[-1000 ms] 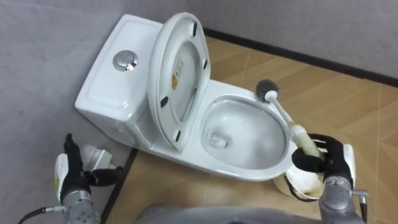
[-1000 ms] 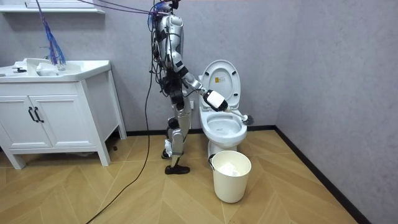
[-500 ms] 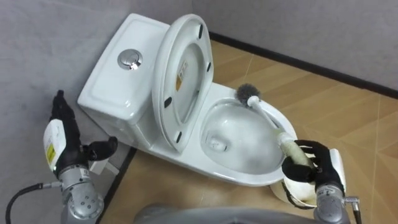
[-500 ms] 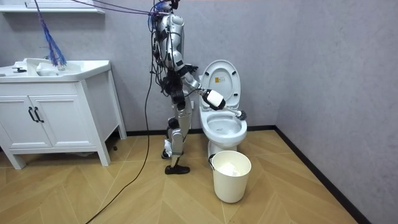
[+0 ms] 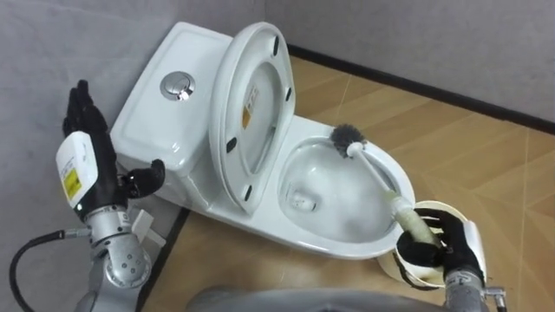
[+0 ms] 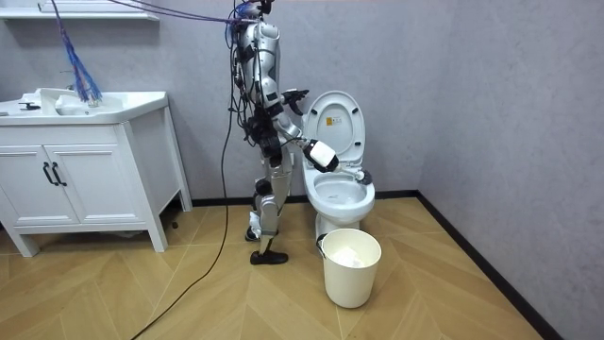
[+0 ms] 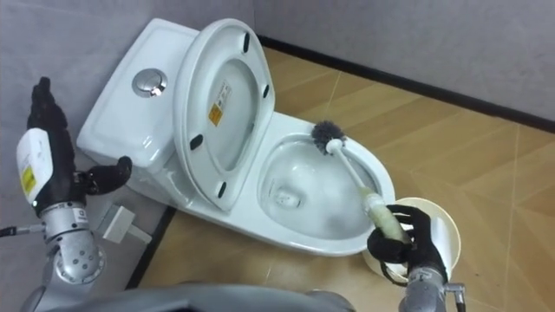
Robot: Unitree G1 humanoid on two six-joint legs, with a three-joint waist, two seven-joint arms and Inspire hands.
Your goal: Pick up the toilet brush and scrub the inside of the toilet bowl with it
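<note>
The right hand is clenched round the toilet brush handle, its bristles at the far rim of the toilet bowl. The left hand is raised beside the tank, fingers straight and empty.

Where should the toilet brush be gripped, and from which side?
The brush by its thick pale handle end, from the bowl's near right side, as the right hand does: its shaft slants to the bristle head at the far rim.

One toilet is shown, one raised lid, one flush button on one cistern, one toilet brush, one white waste bin, one vanity cabinet fitted with two doors and one basin, two hands counted, a left hand and a right hand.
</note>
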